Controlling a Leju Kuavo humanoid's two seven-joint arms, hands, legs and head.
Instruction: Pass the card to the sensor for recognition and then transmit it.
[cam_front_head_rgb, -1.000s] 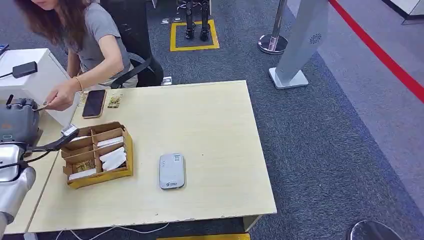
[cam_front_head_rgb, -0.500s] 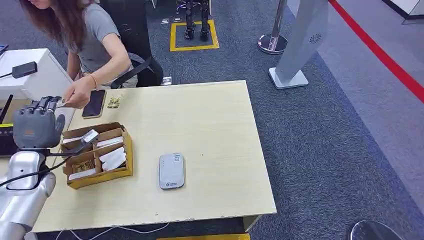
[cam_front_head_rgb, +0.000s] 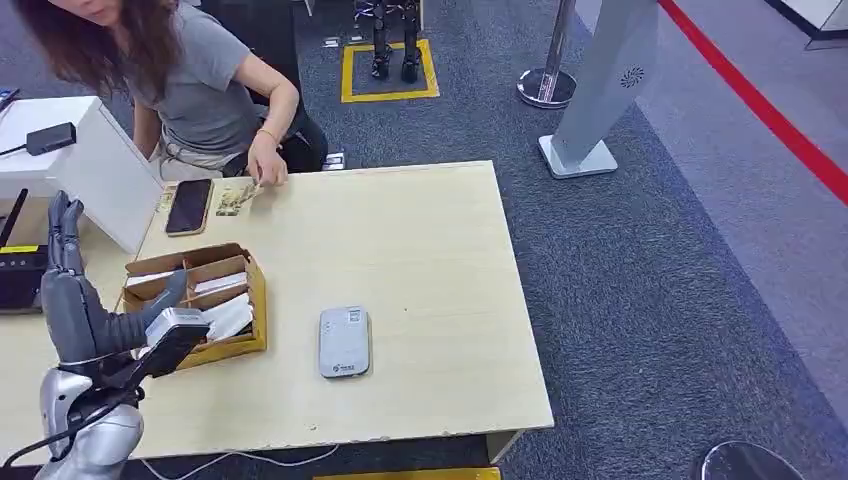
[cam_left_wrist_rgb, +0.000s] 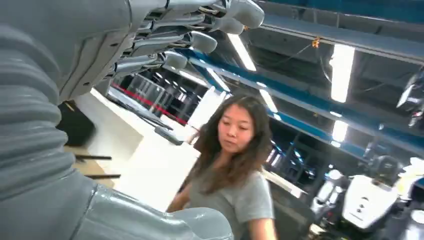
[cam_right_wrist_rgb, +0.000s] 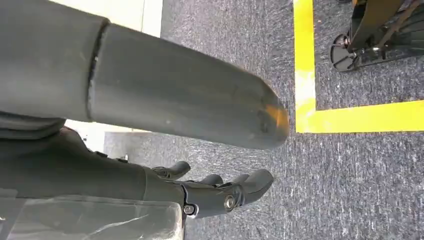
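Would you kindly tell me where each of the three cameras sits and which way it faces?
Head view: high on the robot, looking down at the table, the card box and a seated person; the left hand rises at the left.
Left wrist view: behind the left hand, tilted up toward the ceiling lights.
Right wrist view: on the hanging arm, facing carpet; the right hand shows.
Shared: head and left wrist views both show the person.

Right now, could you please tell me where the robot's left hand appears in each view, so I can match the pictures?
Head view: left hand at lower left, fingers pointing up, beside the cardboard box.
Left wrist view: it enters from the left edge, fingers spread along the top.
Right wrist view: faces carpet and yellow tape past the right hand instead.
Shared landmark: the person in a grey shirt, in the head and left wrist views.
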